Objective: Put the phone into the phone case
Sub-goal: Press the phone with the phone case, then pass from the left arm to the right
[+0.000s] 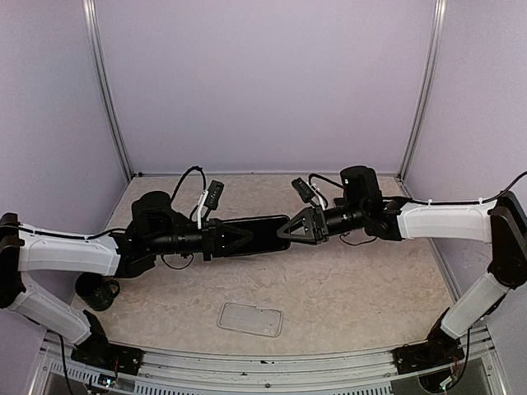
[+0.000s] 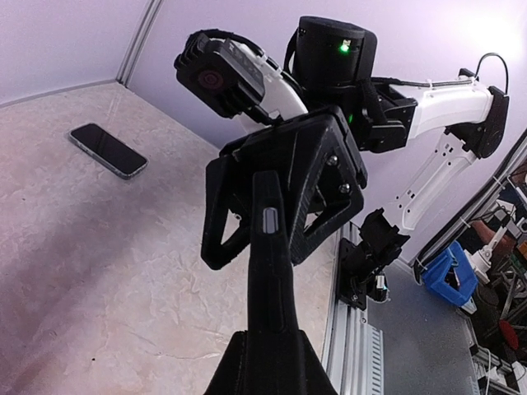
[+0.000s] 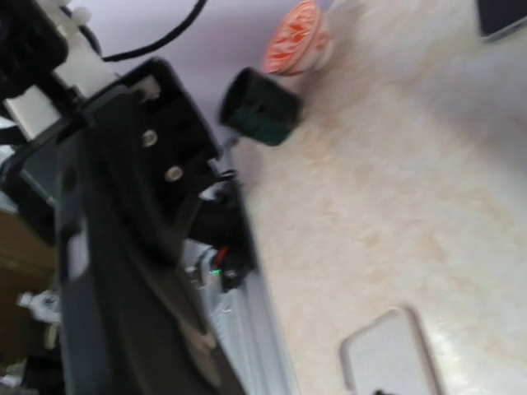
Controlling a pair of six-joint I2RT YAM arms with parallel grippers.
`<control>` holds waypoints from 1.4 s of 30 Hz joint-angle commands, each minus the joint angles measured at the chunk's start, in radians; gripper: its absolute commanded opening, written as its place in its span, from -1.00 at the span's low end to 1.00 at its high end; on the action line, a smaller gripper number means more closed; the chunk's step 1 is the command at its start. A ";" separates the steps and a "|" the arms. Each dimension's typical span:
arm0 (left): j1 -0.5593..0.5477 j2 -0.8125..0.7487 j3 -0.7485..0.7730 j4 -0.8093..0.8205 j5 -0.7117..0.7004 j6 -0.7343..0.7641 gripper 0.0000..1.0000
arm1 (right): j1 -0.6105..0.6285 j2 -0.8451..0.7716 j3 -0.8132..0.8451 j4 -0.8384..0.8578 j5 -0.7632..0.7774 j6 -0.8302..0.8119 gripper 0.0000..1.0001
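Note:
A black phone case (image 1: 263,233), a thin flat slab with a grey side button (image 2: 269,220), hangs level above the table between both arms. My left gripper (image 1: 240,238) is shut on its left end, and its fingers close round the case at the bottom of the left wrist view (image 2: 270,350). My right gripper (image 1: 287,228) is open at the right end. A dark phone (image 2: 108,151) with a silver rim lies flat on the table, and its corner shows in the right wrist view (image 3: 504,15). I cannot make it out from above.
A clear phone-sized case (image 1: 250,318) lies near the front edge and also shows in the right wrist view (image 3: 387,355). A dark green mug (image 1: 99,292) stands at the left beside an orange-and-white cup (image 3: 298,37). The right wrist view is blurred. A metal rail (image 1: 263,362) runs along the near edge.

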 commanded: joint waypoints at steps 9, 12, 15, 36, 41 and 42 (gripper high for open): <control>0.045 0.031 0.030 0.052 0.084 -0.073 -1.00 | 0.006 -0.166 0.065 -0.431 0.199 -0.466 0.98; 0.057 0.054 0.045 0.045 0.115 -0.103 -1.00 | 0.007 -0.205 0.057 -0.462 0.254 -0.533 0.99; 0.064 0.080 0.069 0.027 0.146 -0.127 -1.00 | 0.012 -0.255 0.026 -0.461 0.320 -0.615 0.99; 0.040 0.244 0.219 -0.146 0.231 -0.190 -1.00 | 0.264 -0.325 -0.080 -0.333 0.759 -0.970 0.99; 0.034 0.265 0.229 -0.161 0.243 -0.188 -1.00 | 0.314 -0.263 -0.048 -0.344 0.840 -1.004 0.99; 0.032 0.267 0.230 -0.167 0.244 -0.185 -1.00 | 0.322 -0.251 -0.041 -0.348 0.851 -1.010 0.99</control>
